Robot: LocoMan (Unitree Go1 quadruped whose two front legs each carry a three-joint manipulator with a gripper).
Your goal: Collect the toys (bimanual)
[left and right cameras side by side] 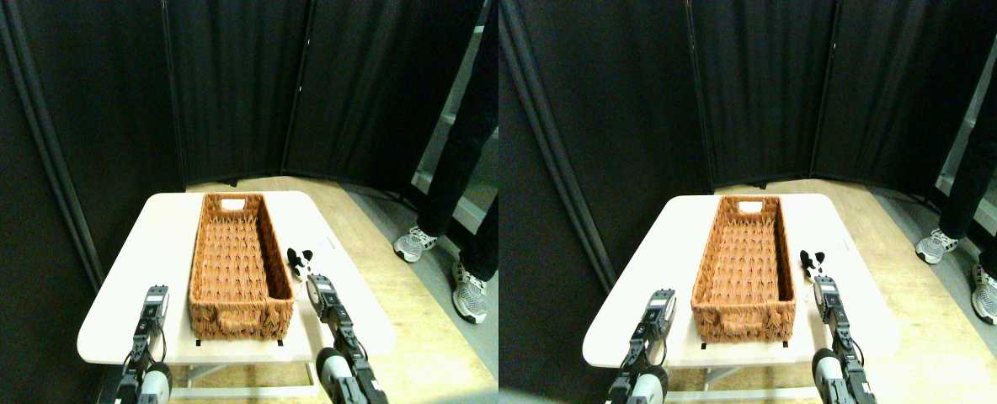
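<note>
One black-and-white toy (pixel 300 261) lies on the white table (pixel 149 244), just right of the long wicker basket (pixel 237 268). My right gripper (pixel 320 288) hovers right behind that toy, a little nearer to me, almost touching it. My left gripper (pixel 155 300) hangs over the table left of the basket's near end, with nothing near it. The basket looks empty inside. No other toys show.
A person's legs in dark trousers and grey sneakers (pixel 418 244) stand on the wooden floor at the right. Black curtain panels close off the back and left. The table's front edge lies close to my arms.
</note>
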